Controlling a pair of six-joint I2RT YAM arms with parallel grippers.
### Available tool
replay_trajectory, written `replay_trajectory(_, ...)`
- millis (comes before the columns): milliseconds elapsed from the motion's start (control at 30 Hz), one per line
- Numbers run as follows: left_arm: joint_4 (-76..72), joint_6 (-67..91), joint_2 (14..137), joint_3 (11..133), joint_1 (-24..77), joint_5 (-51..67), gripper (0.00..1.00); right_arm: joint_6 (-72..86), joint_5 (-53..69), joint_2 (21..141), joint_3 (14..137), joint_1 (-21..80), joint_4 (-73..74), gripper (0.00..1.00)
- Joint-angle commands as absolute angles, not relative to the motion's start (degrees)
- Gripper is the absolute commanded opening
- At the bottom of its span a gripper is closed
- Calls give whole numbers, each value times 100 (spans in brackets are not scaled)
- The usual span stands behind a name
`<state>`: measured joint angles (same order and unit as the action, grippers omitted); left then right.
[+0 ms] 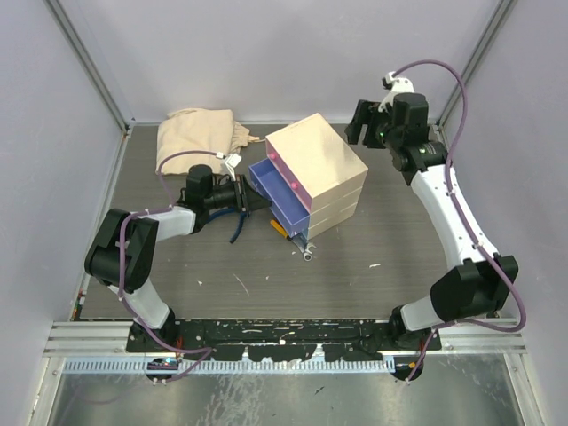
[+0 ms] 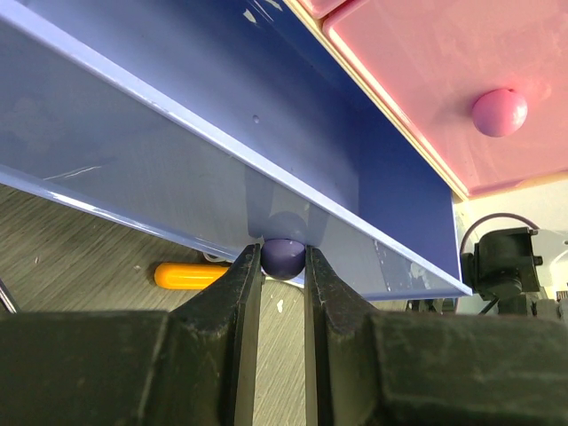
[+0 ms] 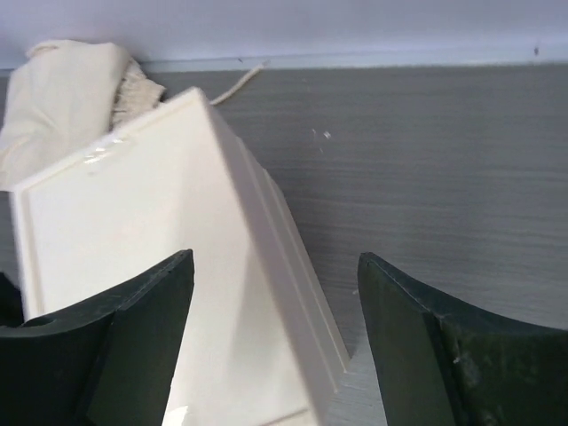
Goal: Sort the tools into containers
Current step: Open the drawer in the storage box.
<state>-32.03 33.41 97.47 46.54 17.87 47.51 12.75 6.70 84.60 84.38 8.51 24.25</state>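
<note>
Blue drawer (image 1: 277, 197) stands pulled out of the cream chest (image 1: 337, 200) at the centre of the table (image 1: 399, 244). Its sliding axis runs toward 8 o'clock and its front edge runs from 11 to 5. Your left gripper (image 2: 283, 266) is clenched on its purple-blue knob (image 2: 284, 256) — one finger on either side. Pink drawer (image 2: 417, 80) above is pushed in. Orange-handled screwdriver (image 2: 185, 275) lies under the drawer front. You'll find the blue-handled pliers (image 1: 237, 227) just beside that gripper at 6 o'clock, handles pointing roughly 6. Your right gripper (image 3: 273, 266) hangs at the chest's 1 o'clock — jaws spread wide, holding nothing.
</note>
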Motion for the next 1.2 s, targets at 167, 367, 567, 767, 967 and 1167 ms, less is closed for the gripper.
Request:
replay_trajectory(167,-3190,3205,9589,4613,1684,4834,10,-412,-538,8394,9353,2924,2527,81)
replay_trajectory(367,-3182,3201,9562,4597,1679,4817,10,-847,-752,8805,9498,3560,2678,81)
replay_trajectory(567,-3190,3200,9549,4568,1684,4810,9,-1085,-632,9044,9582,3727,2917,81)
replay_trajectory(767,-3190,3199,9547,4545,1680,4808,9,-1152,-581,9152,9532,3818,3046,80)
replay_trajectory(967,-3190,3207,9519,4518,1680,4801,9,-1196,-1166,9296,9534,3832,3152,78)
replay_trajectory(1167,-3190,3184,9399,4388,1679,4780,9,-1194,-1596,9427,9557,3825,3240,77)
